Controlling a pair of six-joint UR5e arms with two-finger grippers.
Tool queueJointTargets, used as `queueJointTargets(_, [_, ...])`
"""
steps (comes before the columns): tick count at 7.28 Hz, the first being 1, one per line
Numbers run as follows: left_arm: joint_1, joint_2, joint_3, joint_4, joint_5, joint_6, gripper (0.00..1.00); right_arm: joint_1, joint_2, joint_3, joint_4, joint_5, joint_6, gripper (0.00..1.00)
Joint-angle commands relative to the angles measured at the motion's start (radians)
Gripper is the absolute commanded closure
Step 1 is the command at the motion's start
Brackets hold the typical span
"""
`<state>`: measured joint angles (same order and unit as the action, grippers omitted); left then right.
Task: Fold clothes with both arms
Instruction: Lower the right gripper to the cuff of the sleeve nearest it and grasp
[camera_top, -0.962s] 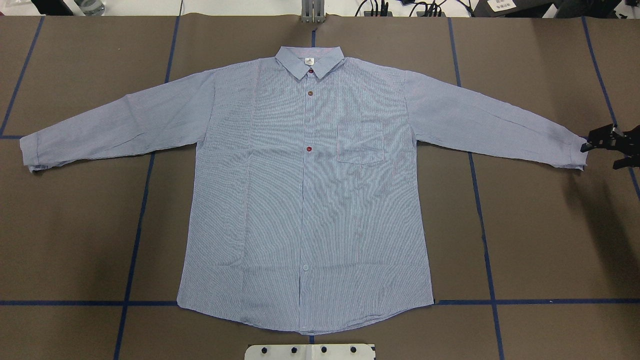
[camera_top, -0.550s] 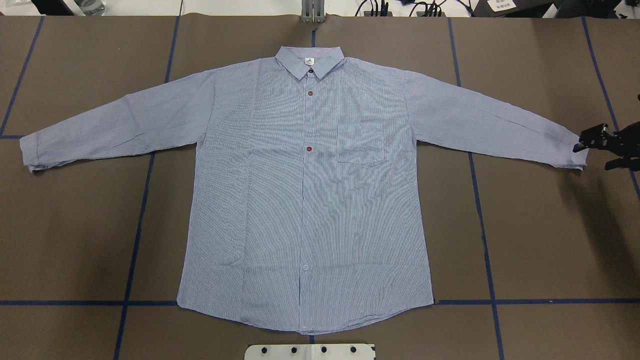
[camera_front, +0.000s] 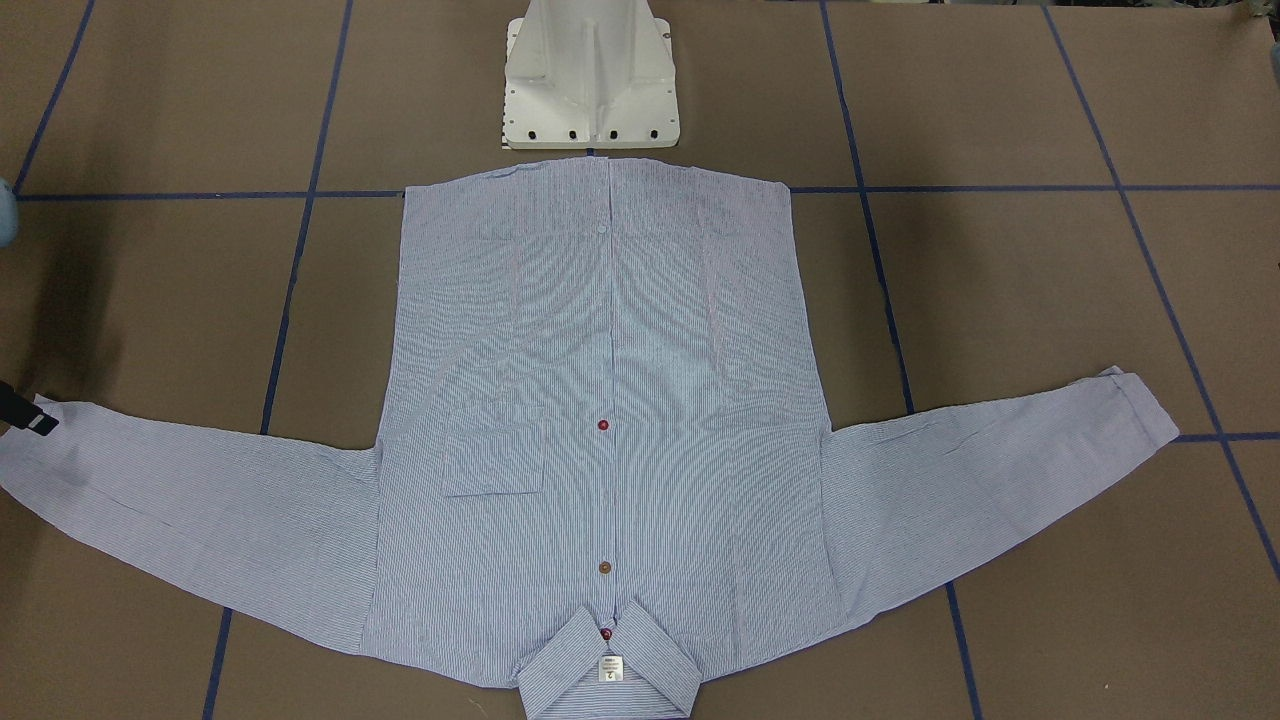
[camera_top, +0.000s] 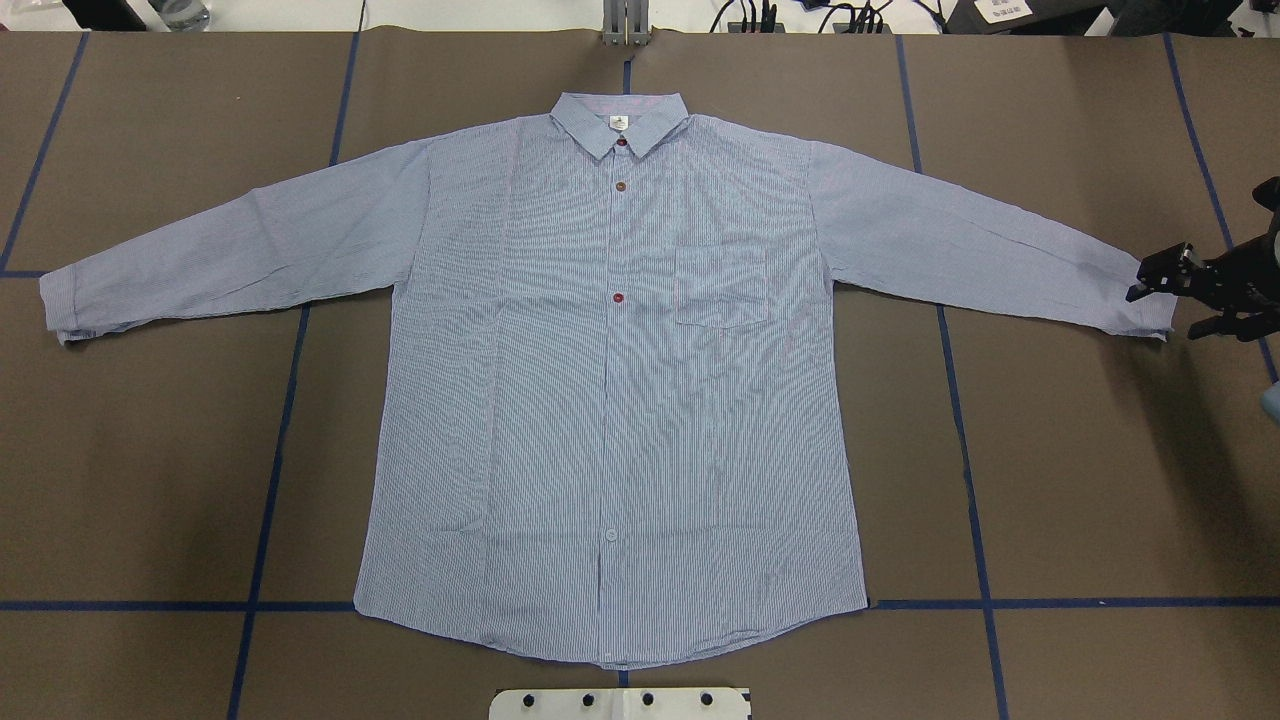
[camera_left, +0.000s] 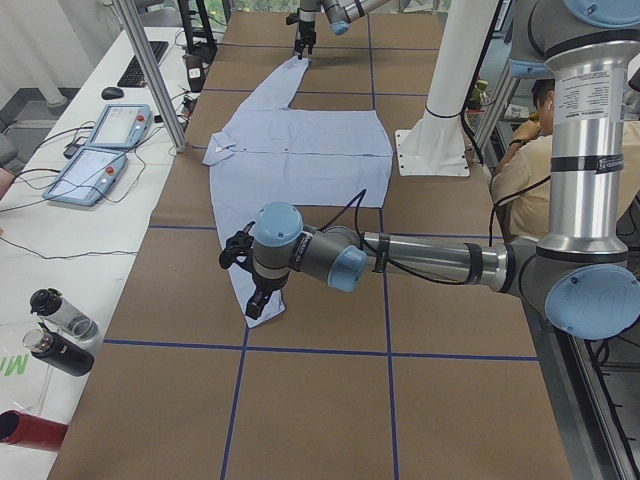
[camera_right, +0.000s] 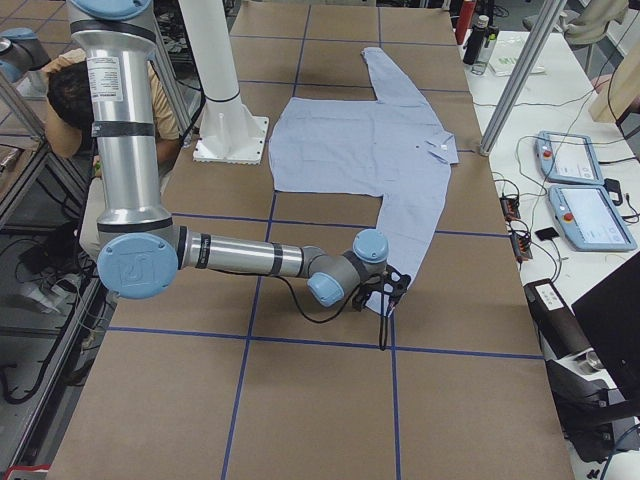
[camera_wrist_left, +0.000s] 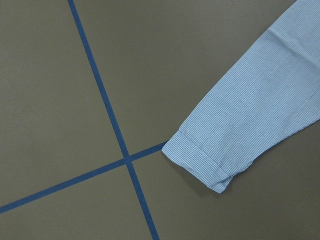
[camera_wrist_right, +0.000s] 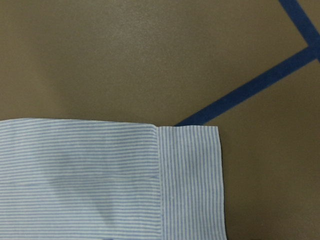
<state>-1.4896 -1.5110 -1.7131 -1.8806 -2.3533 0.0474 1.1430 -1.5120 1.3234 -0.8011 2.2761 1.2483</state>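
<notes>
1. Since the shirt lies flat, front up and buttoned, on the brown worktop, I judge that folding has not begun. The collar points away from the robot, the hem lies near its base, and both sleeves are spread wide.
2. At the right cuff the right pincer has its jaws apart in the overhead view. One finger lies over the cuff's edge and the other just off the cloth, so nothing is clamped.
3. The left pincer shows only in the side view, near the left cuff. I cannot tell whether it is apart or together. Its wrist camera looks down on that cuff, which lies just beside a crossing of blue tape lines.
4. The cloth looks thin, light and limp. Once lifted it will likely sag and drape rather than hold any shape, and it may slide across the smooth worktop. It is not fragile, and the buttons are its only hard spots.
5. The cuffs are the best places to take hold, since the doubled, stitched band is stiffer than the sleeve.
   - A bite should go well across the band and catch both layers, because a shallow pinch on the edge could slip off.
   - A lifted sleeve should be carried over the body rather than pulled along the worktop, which could shift or wrinkle the shirt.
</notes>
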Motion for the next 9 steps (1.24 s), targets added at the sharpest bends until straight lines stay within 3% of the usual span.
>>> queueJointTargets(1, [0.0, 0.0, 0.0, 0.0, 0.0, 0.0, 0.0, 0.0, 0.003, -0.018, 0.0, 0.0, 0.01, 0.11])
queueJointTargets(3, [0.0, 0.0, -0.002, 0.0, 0.0, 0.0, 0.0, -0.002, 0.001, -0.024, -0.001, 0.0, 0.017, 0.2])
queueJointTargets(7, [0.002, 0.0, -0.003, 0.0, 0.0, 0.0, 0.0, -0.002, 0.001, -0.021, 0.0, 0.0, 0.028, 0.96])
queueJointTargets(9, [0.0, 0.0, -0.005, 0.0, 0.0, -0.001, 0.0, 0.0, 0.001, 0.009, 0.008, 0.0, 0.074, 1.0])
